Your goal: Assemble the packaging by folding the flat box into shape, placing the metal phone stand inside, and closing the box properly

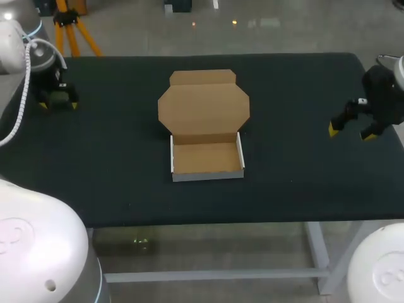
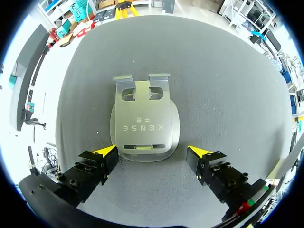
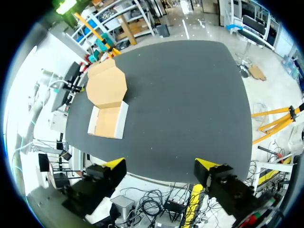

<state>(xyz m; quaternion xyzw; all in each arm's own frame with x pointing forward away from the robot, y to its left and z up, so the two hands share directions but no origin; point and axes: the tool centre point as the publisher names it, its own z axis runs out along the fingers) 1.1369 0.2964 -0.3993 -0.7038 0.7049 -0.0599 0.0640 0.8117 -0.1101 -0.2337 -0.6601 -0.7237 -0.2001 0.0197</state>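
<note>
A brown cardboard box (image 1: 207, 158) sits in the middle of a dark table (image 1: 113, 158). It is already folded into a shallow tray with white outer walls. Its lid (image 1: 203, 107) stands open behind the tray, and the tray is empty.

The metal phone stand (image 2: 144, 122) lies flat on the table's far left side, well apart from the box. It is a rounded silver plate with two cut-outs and two small hooked tabs at its far end. The left gripper (image 2: 153, 151) hangs over it, fingers spread wide with the stand's near edge between the yellow tips, holding nothing. In the head view this gripper (image 1: 59, 104) partly hides the stand.

The right gripper (image 1: 351, 132) hovers near the table's right edge, also wide open and empty, with the box (image 3: 108, 119) well off to its left.

Folding looks finished, so the step in hand is likely picking up the stand. The next move probably calls for lowering the left fingers and closing them across the thin plate, then carrying it to the tray.
</note>
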